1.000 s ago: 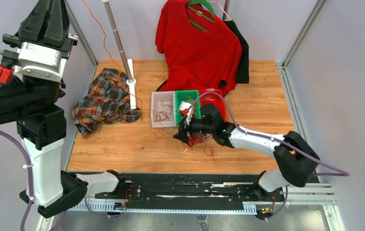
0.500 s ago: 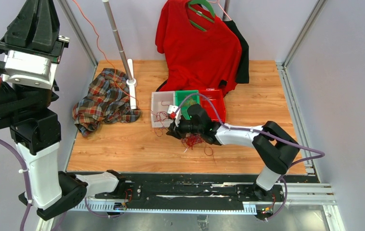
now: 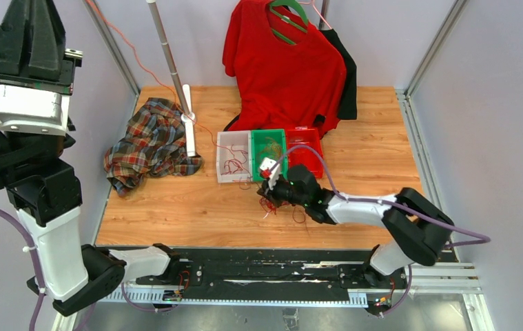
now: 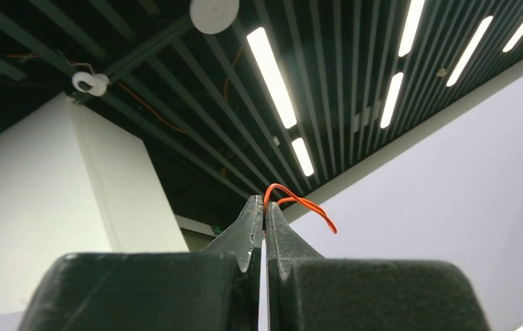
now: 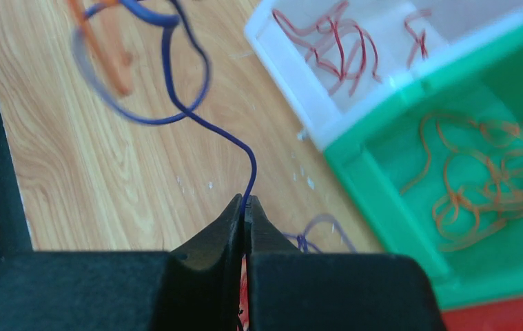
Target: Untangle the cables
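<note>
Orange wire (image 4: 300, 203) is pinched in the clenched left gripper (image 4: 264, 204), high at the near left. Low over the wooden desk (image 3: 176, 207), the right gripper (image 5: 245, 201) clamps a purple strand (image 5: 254, 165) beside the tangled cables (image 3: 279, 201). Just beyond, a white bin (image 5: 282, 79) holds red wires and a green bin (image 5: 375, 193) holds orange ones.

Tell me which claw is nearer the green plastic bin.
Right. The right claw is just in front of the green plastic bin; the left claw is high up, far to its left.

shirt (image 3: 149, 141): plaid, red-navy-white | 3 bins (image 3: 267, 131): white, green, red | wire 1 (image 4: 300, 202): orange | wire 2 (image 5: 251, 183): blue, perhaps purple
</note>
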{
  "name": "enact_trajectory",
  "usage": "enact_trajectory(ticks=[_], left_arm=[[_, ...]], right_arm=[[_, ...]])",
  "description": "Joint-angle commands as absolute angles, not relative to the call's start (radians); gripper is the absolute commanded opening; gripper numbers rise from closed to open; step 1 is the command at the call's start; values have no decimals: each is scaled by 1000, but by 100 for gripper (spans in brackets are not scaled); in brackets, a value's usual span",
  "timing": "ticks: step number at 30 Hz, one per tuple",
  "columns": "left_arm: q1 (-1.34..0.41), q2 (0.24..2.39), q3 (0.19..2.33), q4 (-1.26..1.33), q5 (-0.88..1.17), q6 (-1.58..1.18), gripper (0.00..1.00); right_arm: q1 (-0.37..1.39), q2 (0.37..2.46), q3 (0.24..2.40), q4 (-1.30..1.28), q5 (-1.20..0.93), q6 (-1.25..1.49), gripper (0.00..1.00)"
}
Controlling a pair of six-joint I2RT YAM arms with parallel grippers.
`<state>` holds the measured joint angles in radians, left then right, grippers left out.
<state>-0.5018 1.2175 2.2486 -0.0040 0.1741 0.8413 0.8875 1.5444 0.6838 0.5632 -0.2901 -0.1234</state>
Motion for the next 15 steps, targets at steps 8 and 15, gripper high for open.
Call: enact_trajectory(ticks=[8, 15], left_arm=[[-508, 1349, 2471, 281, 25, 1009, 1], [-508, 1332, 2432, 310, 47, 997, 1]], right_arm=[[893, 1386, 394, 528, 166, 169, 1], [894, 1316, 314, 508, 284, 278, 1]])
